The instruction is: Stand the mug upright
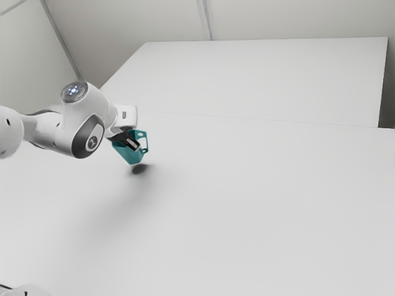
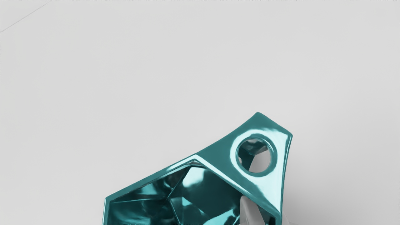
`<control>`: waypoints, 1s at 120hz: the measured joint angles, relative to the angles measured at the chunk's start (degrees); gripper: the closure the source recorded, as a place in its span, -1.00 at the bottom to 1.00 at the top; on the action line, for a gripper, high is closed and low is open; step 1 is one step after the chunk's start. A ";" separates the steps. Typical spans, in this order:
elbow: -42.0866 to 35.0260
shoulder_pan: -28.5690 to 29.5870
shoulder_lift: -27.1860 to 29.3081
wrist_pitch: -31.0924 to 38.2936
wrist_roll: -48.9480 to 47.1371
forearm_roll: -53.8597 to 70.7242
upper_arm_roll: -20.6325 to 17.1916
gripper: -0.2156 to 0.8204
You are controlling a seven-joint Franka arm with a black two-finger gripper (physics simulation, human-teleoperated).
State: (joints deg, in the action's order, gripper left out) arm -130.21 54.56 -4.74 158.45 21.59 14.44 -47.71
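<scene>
The pincer (image 1: 134,144) grips the teal mug (image 1: 132,155), tilted, above a broad white table (image 1: 259,209), dark shadow (image 1: 139,168) pooling below, pale walls (image 1: 148,21) standing beyond!

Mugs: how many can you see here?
1. The teal mug is in the gripper, held tilted above the white table.

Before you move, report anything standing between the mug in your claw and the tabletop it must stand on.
Nothing visible stands in between: my claw holds the mug tilted, and below it I see a dark shadow on the table.
</scene>
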 joint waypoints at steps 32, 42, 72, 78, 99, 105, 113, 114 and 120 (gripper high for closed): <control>-7.45 -0.21 6.44 6.30 -1.46 -1.10 -0.05 0.93; -9.46 -0.53 7.65 7.31 -1.82 -1.49 -0.07 0.93; -12.75 -0.24 9.60 9.53 -2.69 -2.16 -0.17 0.93; -13.02 -0.28 9.67 9.36 -2.86 -2.22 -0.17 0.93; -12.72 -0.33 9.74 6.03 -3.38 -2.40 -0.24 0.93; -12.66 -0.35 9.77 4.76 -3.50 -2.57 -0.28 0.93; -12.64 -0.45 9.90 3.07 -3.67 -2.91 -0.33 0.93; -12.64 -0.47 9.94 2.83 -3.69 -2.99 -0.34 0.93; -12.64 -0.64 10.42 1.56 -3.81 -3.40 -0.39 0.93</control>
State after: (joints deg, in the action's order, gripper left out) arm -142.85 53.92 5.68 160.01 17.77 11.04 -48.10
